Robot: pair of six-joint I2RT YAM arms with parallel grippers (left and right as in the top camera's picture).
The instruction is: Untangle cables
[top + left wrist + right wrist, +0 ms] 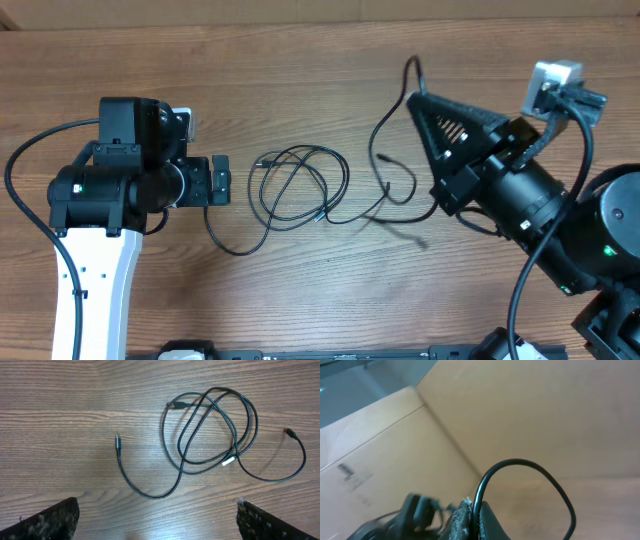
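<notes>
- Where the left gripper (218, 181) points, the cables (300, 185) lie in one loose bunch just ahead of its fingertips. They rest flat on the wooden table (300, 310) as thin, glossy black cords in overlapping oval loops.
- Seen from the left wrist, four plug ends show:
  - a long black plug (118, 440) ahead of the fingers on the left side;
  - a second black plug (175, 405) at the far edge of the loops;
  - a silver-white plug (228, 461) among the loops;
  - a small black plug (290, 433) out to the right on a single curving strand.
- I cannot tell how many separate cords form the loops, because they cross too often.
- The left gripper's jaws stand wide apart and hold nothing.
- The right gripper (412, 97) is pinched tight on one cord (520, 461). This cord arches out from between its fingertips and, seen from overhead, trails down toward the bunch.
- Beyond the right gripper's fingers, its wrist view shows mostly brown cardboard (545, 410).
</notes>
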